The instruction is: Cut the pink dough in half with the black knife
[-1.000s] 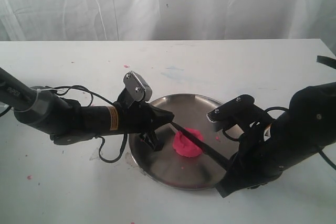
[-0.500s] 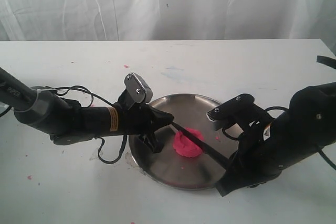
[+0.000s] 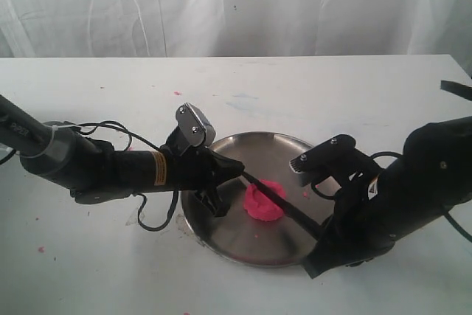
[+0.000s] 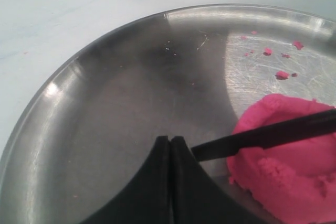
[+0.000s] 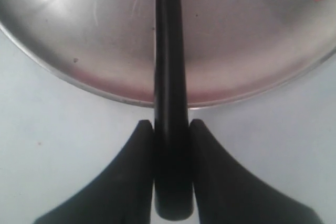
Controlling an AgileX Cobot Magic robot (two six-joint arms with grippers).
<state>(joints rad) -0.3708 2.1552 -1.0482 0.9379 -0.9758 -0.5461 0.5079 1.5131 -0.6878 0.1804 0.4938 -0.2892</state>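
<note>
You're cutting: the right gripper (image 5: 170,125) is clamping the black knife (image 3: 295,215) by its handle, blade lying across the pink dough (image 3: 258,210) mid-plate (image 3: 221,234). The left gripper (image 4: 170,140) is sitting jaws-together, just left. Next likely needs pressing straight down.

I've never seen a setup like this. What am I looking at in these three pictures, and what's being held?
Two black robot arms work at a white table. The wide picture is taken from outside; the other two come from cameras on each arm's wrist. On the table sits a steel plate holding a lump of pink dough. The right hand grips the handle of a black knife, whose blade lies across the dough. The left hand is shut, holding nothing, beside the knife's tip.
</note>
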